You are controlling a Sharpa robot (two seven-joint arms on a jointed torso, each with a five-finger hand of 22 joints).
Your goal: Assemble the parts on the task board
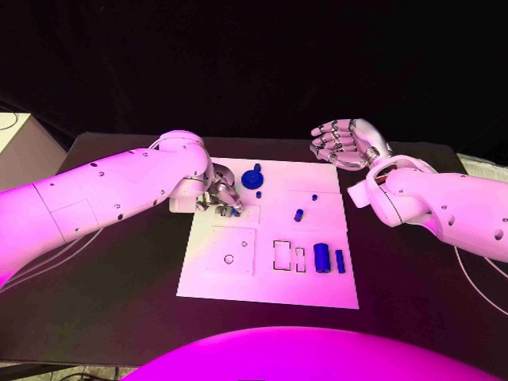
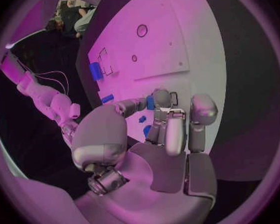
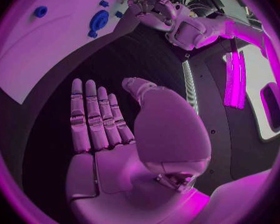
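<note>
1. The left hand (image 1: 222, 194) is raised over the far-left part of the task board (image 1: 225, 282), its fingers (image 2: 162, 109) curled in around a small blue part (image 2: 150, 102). The left wrist view shows blue between the fingertips, but I cannot tell whether it is truly pinched or only touched.
2. The right hand (image 1: 344, 143) hovers off the board's far-right corner, at about 1 o'clock from the board's centre. In the right wrist view its fingers (image 3: 93, 117) lie straight and side by side, holding nothing.
3. The relation that matters: the round blue wheel (image 1: 253, 178) lies just beside the left hand, at about 2 o'clock from it. The left hand is much the nearer; the right hand is well apart from it.
4. The loose blue cylinders (image 1: 321, 258) lie near the board's near-right part, at about 4 o'clock from the left hand, with their long axes running from 12 to 6.
5. The head view shows the left fingertips; the left wrist view shows them too. The right wrist view shows the wheel (image 3: 99, 20) from its far side.
</note>
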